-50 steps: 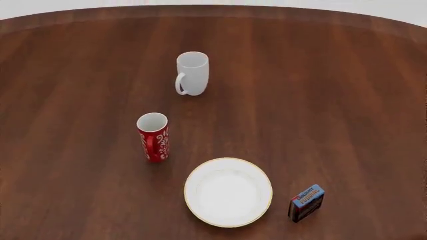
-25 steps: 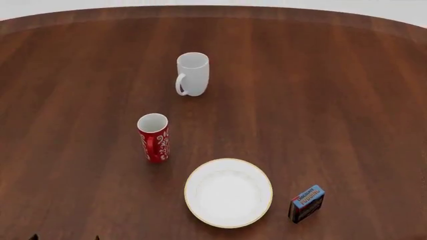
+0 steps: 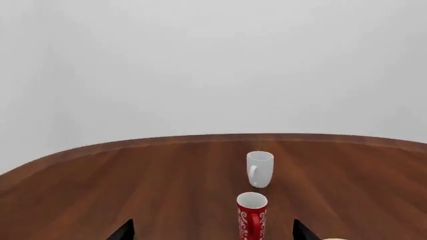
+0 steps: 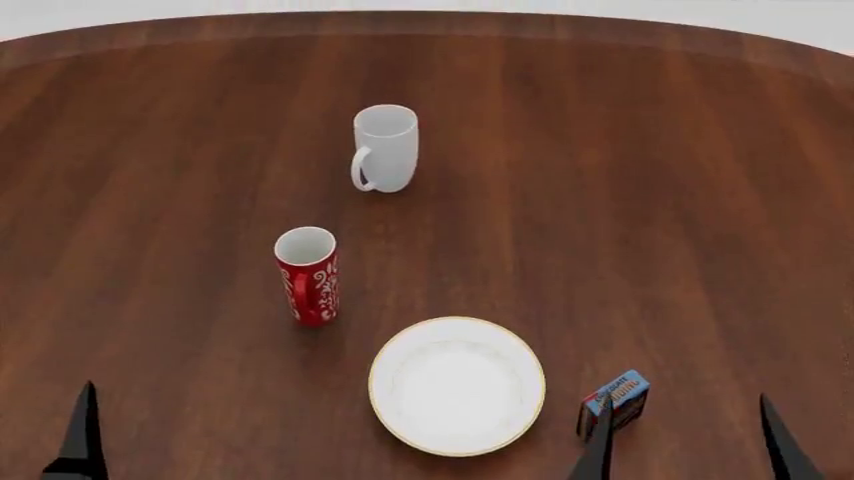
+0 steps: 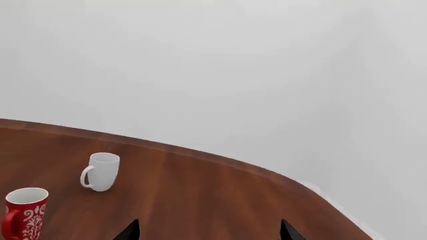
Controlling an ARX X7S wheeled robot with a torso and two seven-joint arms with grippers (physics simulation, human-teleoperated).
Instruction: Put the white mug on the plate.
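Three black pointy fingertips now poke up at the near edge of the head view, where a second ago we saw none; our left gripper (image 3: pixel 210 231) and our right gripper (image 4: pixel 683 440) are both spread wide and hold nothing; the plain shiny white mug (image 4: pixel 384 147) stands upright at the far side of the dark brown wooden table (image 4: pixel 667 200), well apart from the round white plate with the gold rim (image 4: pixel 457 384); the red mug with white swirls (image 4: pixel 307 273) stands between them; we think the reach is only starting
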